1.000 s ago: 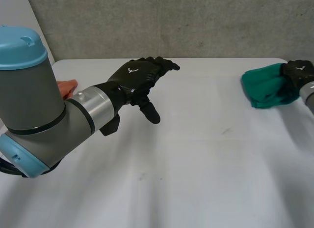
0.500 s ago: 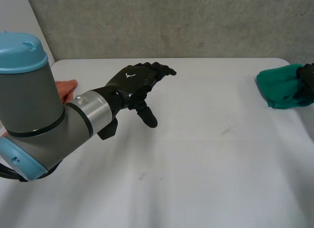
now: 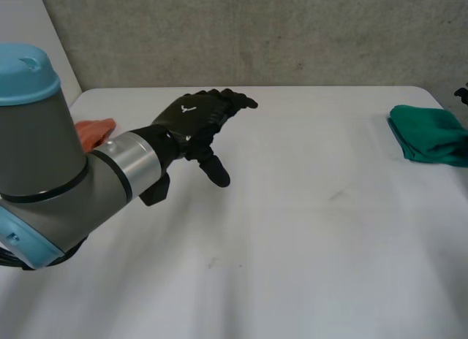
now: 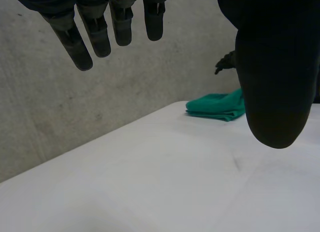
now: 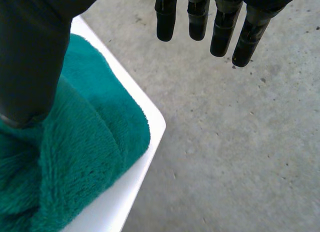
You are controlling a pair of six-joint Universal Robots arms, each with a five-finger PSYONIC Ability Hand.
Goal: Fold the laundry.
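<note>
No legible words, numbers or brand names. Sole marking: a small white emblem point(image 3: 194, 107) (winged, Y-like, not a readable letter) on the back of the left hand point(image 3: 206, 120), over the tabletop point(image 3: 307, 229) toward its far left corner

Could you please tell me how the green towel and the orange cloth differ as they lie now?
The green towel is teal and fluffy; the orange cloth is orange-red. The green towel lies folded at the far right corner of the white table; the orange cloth lies at the left side, largely hidden behind the left arm, so its fold cannot be judged. Both rest on that table.
</note>
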